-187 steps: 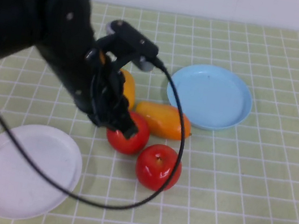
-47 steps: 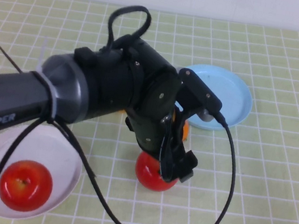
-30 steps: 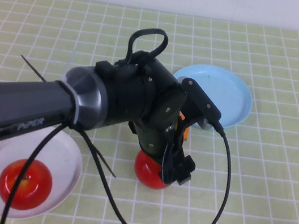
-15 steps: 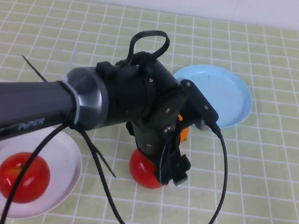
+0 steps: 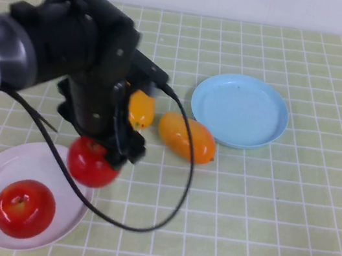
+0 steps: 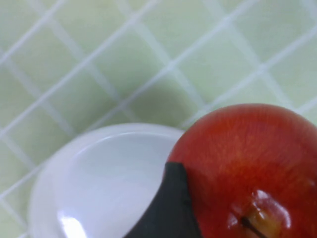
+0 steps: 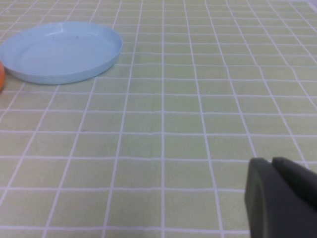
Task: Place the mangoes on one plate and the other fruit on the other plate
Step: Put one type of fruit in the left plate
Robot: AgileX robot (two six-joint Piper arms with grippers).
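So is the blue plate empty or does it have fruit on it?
Empty. The blue plate holds no fruit; both mangoes lie beside it on the table.

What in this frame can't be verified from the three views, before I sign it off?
- Yellower mango: the left arm hides part of it in the high view.
- Left gripper, shut on the carried apple: the wrist view shows only one dark finger; the bottom edge cuts the rest.
- White plate: its resting apple falls outside the left wrist view.
- Right gripper: only a dark corner shows; absent from the high view.
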